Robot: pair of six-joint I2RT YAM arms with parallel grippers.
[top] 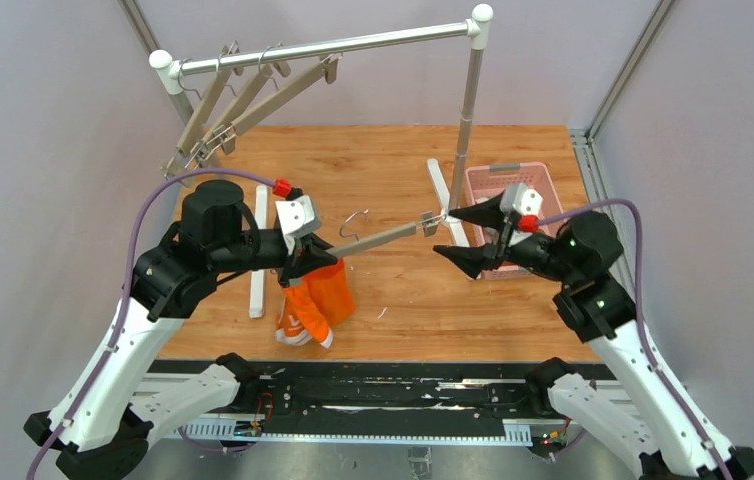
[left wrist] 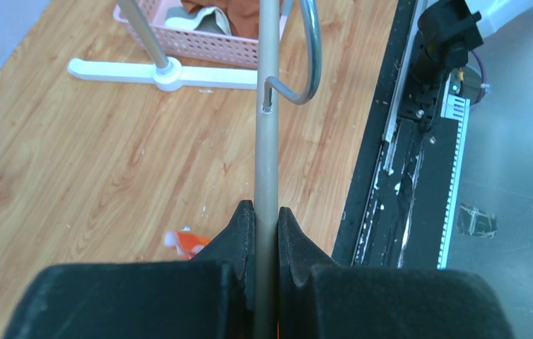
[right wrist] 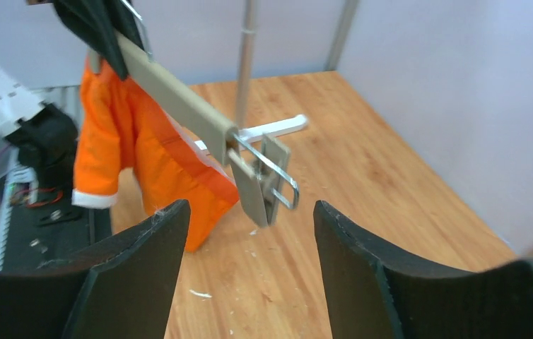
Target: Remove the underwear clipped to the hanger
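The bright orange underwear [top: 315, 300] with white trim hangs from the left end of a tan clip hanger [top: 383, 238]. My left gripper [top: 303, 255] is shut on the hanger's bar [left wrist: 266, 141] and holds it above the table. The hanger's right clip [right wrist: 267, 176] holds no cloth. My right gripper [top: 453, 232] is open and empty, its fingers on either side of that clip without touching it, as the right wrist view [right wrist: 249, 212] shows. The orange cloth [right wrist: 136, 148] hangs beyond the clip. Rust-brown underwear [left wrist: 214, 10] lies in the pink basket. The grey underwear lies there too.
A pink basket [top: 508, 195] stands at the back right beside the rack's upright pole [top: 468, 110]. The white rack rail [top: 323, 48] carries three bare hangers [top: 243, 105] at the back left. White rack feet [top: 259, 250] lie on the wooden table [top: 403, 300].
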